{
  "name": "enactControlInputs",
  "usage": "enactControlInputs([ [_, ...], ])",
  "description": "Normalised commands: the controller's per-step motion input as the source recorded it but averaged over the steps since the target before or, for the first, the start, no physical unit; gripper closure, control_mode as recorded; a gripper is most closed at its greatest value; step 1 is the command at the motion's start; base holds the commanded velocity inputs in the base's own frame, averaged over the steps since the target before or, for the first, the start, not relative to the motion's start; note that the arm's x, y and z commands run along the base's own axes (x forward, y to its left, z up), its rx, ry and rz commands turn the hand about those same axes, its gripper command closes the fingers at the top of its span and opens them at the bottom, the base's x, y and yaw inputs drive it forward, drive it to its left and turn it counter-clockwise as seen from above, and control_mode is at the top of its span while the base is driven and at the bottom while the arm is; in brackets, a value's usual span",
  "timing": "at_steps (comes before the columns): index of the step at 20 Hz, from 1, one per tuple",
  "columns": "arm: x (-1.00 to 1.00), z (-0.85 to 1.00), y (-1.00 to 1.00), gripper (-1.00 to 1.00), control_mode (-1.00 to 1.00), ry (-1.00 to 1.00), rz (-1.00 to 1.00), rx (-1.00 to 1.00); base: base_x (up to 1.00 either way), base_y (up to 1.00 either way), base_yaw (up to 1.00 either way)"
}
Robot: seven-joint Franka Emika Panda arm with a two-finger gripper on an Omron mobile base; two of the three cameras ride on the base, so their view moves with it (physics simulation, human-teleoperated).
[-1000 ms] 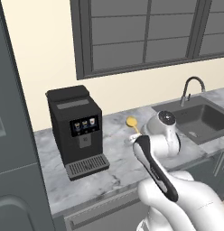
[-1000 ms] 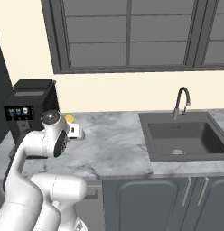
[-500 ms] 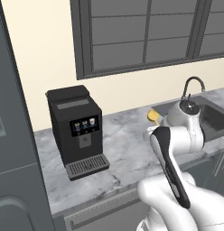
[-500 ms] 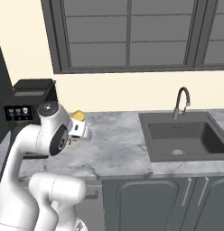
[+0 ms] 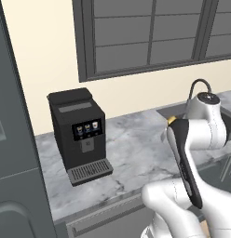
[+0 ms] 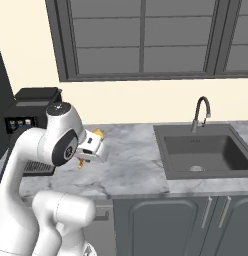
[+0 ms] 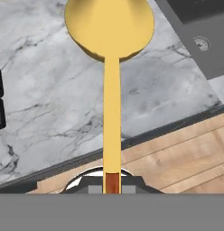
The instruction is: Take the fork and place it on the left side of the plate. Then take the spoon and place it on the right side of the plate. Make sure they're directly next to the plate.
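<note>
My gripper is shut on the thin handle of the yellow-gold spoon, whose round bowl points away from the hand. The spoon hangs in the air over the marble counter, close to its front edge. In the right base view the gripper hovers left of the sink, and the spoon's yellow bowl pokes out beyond the hand. In the left base view the spoon peeks out behind the arm. The fork and the plate are out of view.
A black coffee machine stands at the counter's left against the wall. The dark sink with its curved faucet lies to the right. Wooden floor shows beyond the counter's front edge.
The arm has swung to the right along the counter with the spoon held, away from the coffee machine and toward the sink. The base has stayed put.
</note>
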Motion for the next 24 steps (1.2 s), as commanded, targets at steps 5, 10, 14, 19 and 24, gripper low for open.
enactControlInputs([
  [5, -0.02, -0.21, 0.03, 1.00, 1.00, 0.09, 0.00, -0.02, -0.02, 0.06, 0.00],
  [10, 0.00, 0.00, 0.00, 1.00, 1.00, 0.00, 0.00, 0.00, -0.55, 0.28, -0.30],
  [14, 0.00, 0.00, 0.00, 1.00, 1.00, 0.00, 0.00, 0.00, -0.70, 0.24, -0.52],
  [19, 0.00, 0.00, 0.00, 1.00, 1.00, 0.00, 0.00, 0.00, -0.66, 0.19, -0.59],
  [24, 0.00, 0.00, 0.00, 1.00, 1.00, 0.00, 0.00, 0.00, -0.57, 0.15, -0.65],
])
